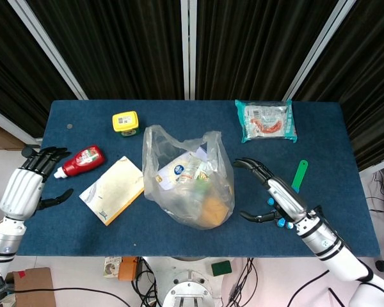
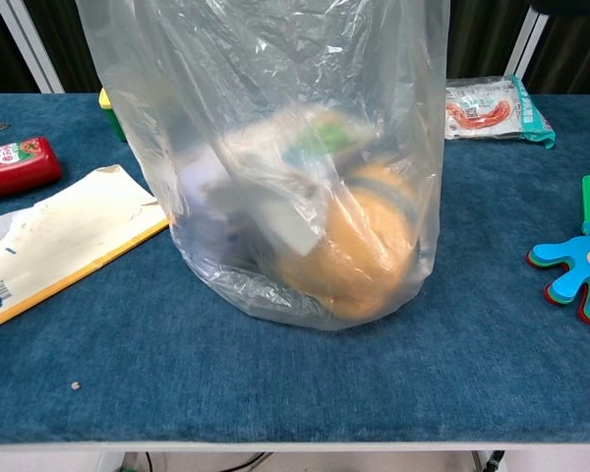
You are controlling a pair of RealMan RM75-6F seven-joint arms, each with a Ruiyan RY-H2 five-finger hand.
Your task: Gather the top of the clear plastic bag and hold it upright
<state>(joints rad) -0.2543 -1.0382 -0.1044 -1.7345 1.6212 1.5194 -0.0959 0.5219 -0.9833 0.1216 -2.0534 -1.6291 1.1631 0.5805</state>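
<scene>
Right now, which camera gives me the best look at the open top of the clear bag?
The head view. It looks down on the clear bag, showing its mouth and both handle loops, with the right hand open beside it. The chest view shows only the bag's lower body and contents; its top runs past the frame edge.

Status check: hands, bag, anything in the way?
Both hands open: left hand off table's edge, right hand beside bag, not touching. Bag top ungathered. Nothing between.

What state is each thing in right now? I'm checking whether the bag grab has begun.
clear plastic bag: standing, mouth open, ungathered, filled.
right hand: open beside the bag, apart from it.
left hand: open at the table's left edge.
red bottle: lying flat.
yellow envelope: lying flat.
</scene>
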